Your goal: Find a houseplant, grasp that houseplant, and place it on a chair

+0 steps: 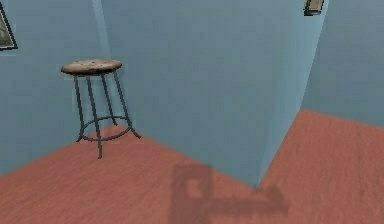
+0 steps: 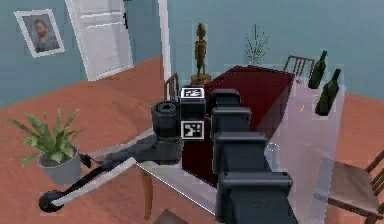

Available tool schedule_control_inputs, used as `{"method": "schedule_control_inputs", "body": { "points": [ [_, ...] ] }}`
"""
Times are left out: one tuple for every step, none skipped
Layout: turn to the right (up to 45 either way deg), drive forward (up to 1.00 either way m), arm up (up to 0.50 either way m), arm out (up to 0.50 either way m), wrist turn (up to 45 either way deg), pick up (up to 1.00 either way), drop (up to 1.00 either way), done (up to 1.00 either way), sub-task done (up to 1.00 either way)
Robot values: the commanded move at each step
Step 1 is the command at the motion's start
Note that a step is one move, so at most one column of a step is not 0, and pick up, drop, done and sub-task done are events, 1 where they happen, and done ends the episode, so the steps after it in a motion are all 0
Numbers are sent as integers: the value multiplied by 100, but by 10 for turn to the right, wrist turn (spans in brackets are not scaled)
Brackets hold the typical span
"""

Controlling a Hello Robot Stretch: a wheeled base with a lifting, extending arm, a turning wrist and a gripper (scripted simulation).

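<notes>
Tool (image 2: 62, 181) near potted houseplant (image 2: 48, 138), cannot tell if holding anything, table (image 2: 255, 90) with bottles (image 2: 328, 92) alongside, stool (image 1: 92, 68) ahead

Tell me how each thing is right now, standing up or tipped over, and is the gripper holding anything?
houseplant: upright in its grey pot
gripper: at the houseplant; cannot tell whether it holds anything
stool: upright, seat bare
bottles: both upright
statue: upright
wooden chair: upright

The floor (image 2: 110, 110) bears a houseplant (image 2: 52, 145); the table (image 2: 262, 95), a statue (image 2: 202, 52) and bottles (image 2: 329, 93).
</notes>
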Motion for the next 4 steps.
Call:
{"method": "schedule_control_inputs", "body": {
  "points": [
    [0, 0, 0, 0, 450, 0, 0, 0, 0],
    [0, 0, 0, 0, 300, 0, 0, 0, 0],
    [0, 0, -42, 0, 0, 0, 0, 0, 0],
    [0, 0, -32, 0, 0, 0, 0, 0, 0]
  ]
}}
